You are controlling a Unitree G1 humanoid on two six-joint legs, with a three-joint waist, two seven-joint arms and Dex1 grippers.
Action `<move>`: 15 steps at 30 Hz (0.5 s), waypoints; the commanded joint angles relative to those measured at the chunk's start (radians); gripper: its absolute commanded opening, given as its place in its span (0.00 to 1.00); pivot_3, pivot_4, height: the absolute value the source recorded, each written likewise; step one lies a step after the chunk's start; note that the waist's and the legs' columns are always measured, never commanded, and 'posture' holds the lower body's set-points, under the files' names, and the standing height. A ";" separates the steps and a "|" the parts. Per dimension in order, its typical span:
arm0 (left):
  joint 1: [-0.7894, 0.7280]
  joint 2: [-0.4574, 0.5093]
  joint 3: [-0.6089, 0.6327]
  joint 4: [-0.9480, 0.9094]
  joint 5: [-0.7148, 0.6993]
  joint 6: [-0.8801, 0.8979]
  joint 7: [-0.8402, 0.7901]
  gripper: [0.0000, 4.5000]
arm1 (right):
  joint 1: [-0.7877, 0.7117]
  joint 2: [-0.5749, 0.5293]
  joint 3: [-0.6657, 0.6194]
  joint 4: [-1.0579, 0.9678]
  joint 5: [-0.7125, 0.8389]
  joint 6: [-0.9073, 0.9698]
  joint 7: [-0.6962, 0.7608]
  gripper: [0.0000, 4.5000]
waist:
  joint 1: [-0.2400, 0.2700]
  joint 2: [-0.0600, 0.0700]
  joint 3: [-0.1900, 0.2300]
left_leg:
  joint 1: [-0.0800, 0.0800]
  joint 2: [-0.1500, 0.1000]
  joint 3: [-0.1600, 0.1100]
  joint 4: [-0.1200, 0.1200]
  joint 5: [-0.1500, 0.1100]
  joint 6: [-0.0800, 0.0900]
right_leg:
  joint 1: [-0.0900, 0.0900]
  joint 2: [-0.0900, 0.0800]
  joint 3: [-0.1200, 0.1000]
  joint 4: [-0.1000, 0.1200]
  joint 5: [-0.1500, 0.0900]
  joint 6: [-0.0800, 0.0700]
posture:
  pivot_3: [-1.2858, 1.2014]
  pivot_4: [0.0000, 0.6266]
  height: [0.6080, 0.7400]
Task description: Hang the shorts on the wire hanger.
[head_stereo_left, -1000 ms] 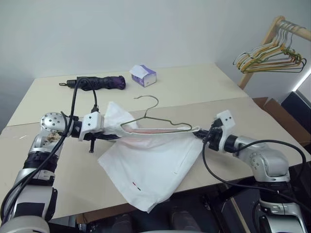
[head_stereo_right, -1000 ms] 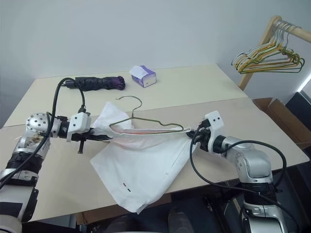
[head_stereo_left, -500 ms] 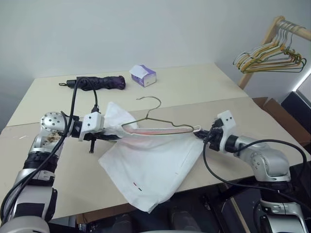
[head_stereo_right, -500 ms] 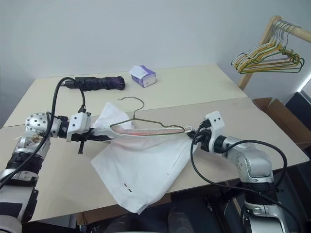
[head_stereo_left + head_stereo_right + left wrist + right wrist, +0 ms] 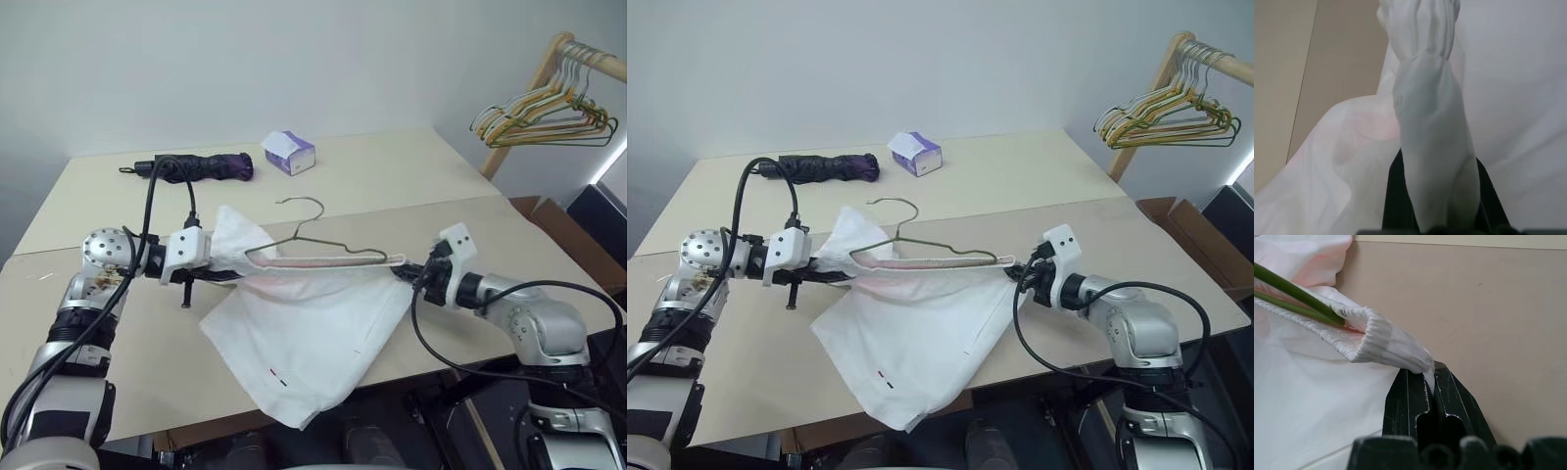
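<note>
Beige tabletop [image 5: 411, 181] (white wall behind) lies under shorts [image 5: 304, 333] that both grippers [image 5: 223, 273] [image 5: 1431, 382] pinch.

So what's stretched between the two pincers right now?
The shorts, waistband taut from left pincer to right pincer, with the wire hanger inside it, in both eye views.

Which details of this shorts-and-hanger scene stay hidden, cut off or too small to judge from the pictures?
- Thin grey-olive wire hanger: its lower bar, head views, hidden inside the white cloth shorts.
- Left gripper: fingers' inner faces, left wrist view, wrapped by bunched waistband.
- Small red and dark marks near the leg hem, head views: too small to identify.
- Wooden rack of yellow and green hangers: cut off by the right edge.
</note>
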 commanded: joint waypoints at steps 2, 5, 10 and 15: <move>0.009 0.029 0.023 0.003 0.020 -0.014 0.033 0.00 | -0.022 -0.042 -0.037 0.007 -0.013 -0.022 -0.006 0.01 | 0.000 0.000 0.000 | 0.000 0.000 0.000 0.000 0.000 0.000 | 0.000 0.000 0.000 0.000 0.000 0.000 | 0.48 0.00 1.00; 0.002 0.046 -0.018 0.034 0.121 -0.063 0.103 0.00 | -0.022 -0.057 -0.040 -0.003 -0.012 -0.035 0.011 0.01 | 0.000 0.000 0.000 | 0.000 0.000 0.000 0.000 0.000 0.000 | 0.000 0.000 0.000 0.000 0.000 0.000 | 0.47 0.00 1.00; -0.009 0.049 -0.058 0.083 0.193 -0.091 0.157 0.00 | -0.029 -0.072 -0.071 -0.028 0.024 -0.025 0.035 0.01 | 0.001 0.000 0.000 | 0.000 0.000 0.000 0.000 0.000 0.000 | 0.000 0.000 0.000 0.000 0.000 0.000 | 0.47 0.00 1.00; -0.026 0.012 -0.065 0.062 0.181 -0.041 0.168 0.00 | -0.032 -0.081 -0.012 -0.114 0.016 -0.045 0.045 0.01 | 0.000 0.000 0.000 | 0.000 0.000 0.000 0.000 0.000 0.000 | 0.000 0.000 0.000 0.000 0.000 0.000 | 0.47 0.00 1.00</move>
